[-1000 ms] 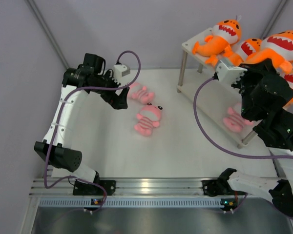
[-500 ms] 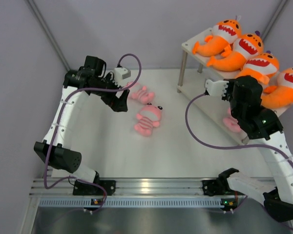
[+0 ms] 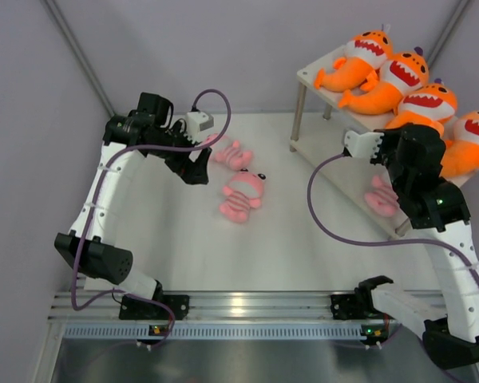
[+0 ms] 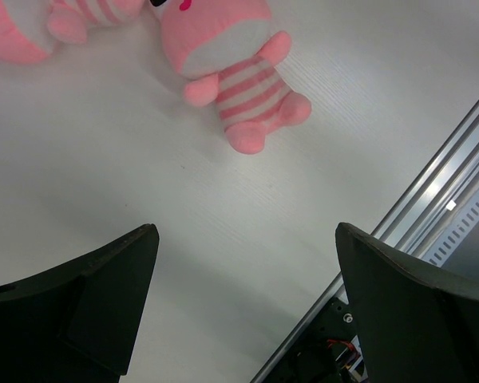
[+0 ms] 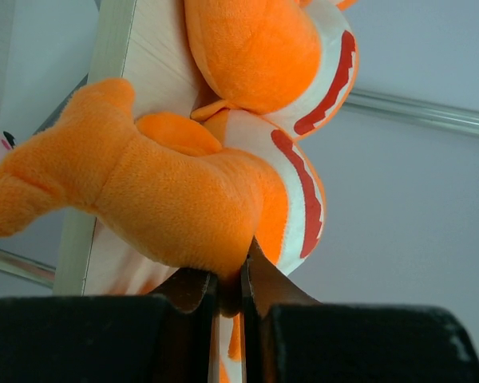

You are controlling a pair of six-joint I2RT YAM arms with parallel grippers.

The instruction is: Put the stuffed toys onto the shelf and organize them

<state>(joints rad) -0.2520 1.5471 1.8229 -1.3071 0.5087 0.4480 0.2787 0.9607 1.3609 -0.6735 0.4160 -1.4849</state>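
Four orange shark-shaped plush toys (image 3: 361, 57) with white faces and red toothy mouths lie in a row along the top board of the low two-tier rack (image 3: 318, 73) of pale cream boards on thin grey metal legs, which stands at the far right of the white surface (image 3: 303, 239). In front of the farthest shark come the second (image 3: 394, 80), the third (image 3: 421, 104) and the nearest (image 3: 473, 137), each touching its neighbour. The right claw (image 5: 230, 281) has its fingers drawn close together, pinching a fold of one orange shark-shaped plush toy (image 5: 160, 191) at the edge of the top board. From above, its tips are hidden under the wrist, beside the third shark. One pale pink striped plush toy (image 3: 381, 196) lies on the lower board, partly behind the right arm. Two more lie on the surface near the left arm, one (image 3: 228, 152) just beside the other (image 3: 241, 196). The left claw (image 4: 245, 233) hangs above the bare surface with its fingers wide apart, holding nothing, the pink pair just beyond it.
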